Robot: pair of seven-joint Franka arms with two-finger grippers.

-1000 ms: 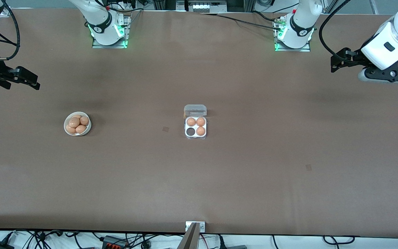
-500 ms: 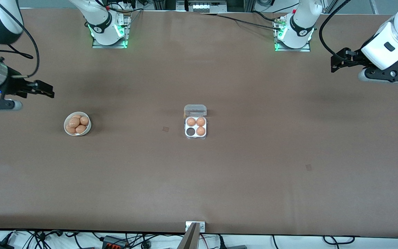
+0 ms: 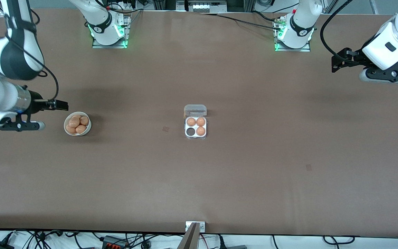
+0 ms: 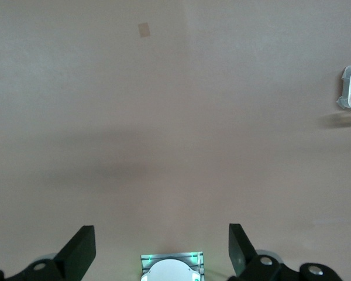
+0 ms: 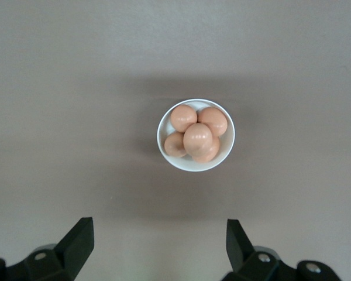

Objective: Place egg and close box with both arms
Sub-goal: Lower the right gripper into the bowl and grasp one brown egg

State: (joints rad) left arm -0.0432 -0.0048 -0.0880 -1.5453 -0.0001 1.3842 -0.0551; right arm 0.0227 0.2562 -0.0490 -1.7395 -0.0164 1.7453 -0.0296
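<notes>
since a second ago the right gripper (image 3: 60, 104), jaws wide and empty, has swung in beside the round white bowl of brown eggs (image 3: 77, 123).
small clear-plastic egg box (image 3: 195, 127) sits mid-table, lid open, three cells filled; one egg and closing remain. left gripper (image 3: 335, 62) waits over its table end, open and empty.

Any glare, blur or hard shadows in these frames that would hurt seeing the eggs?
Front view: even light, only soft shadows on the table; the box and its eggs read clearly. Right wrist view: sharp, small highlights on the eggs in the bowl, faint shadow around it, right gripper open. Left wrist view: soft shadow band, box cut by the edge, left gripper open.
</notes>
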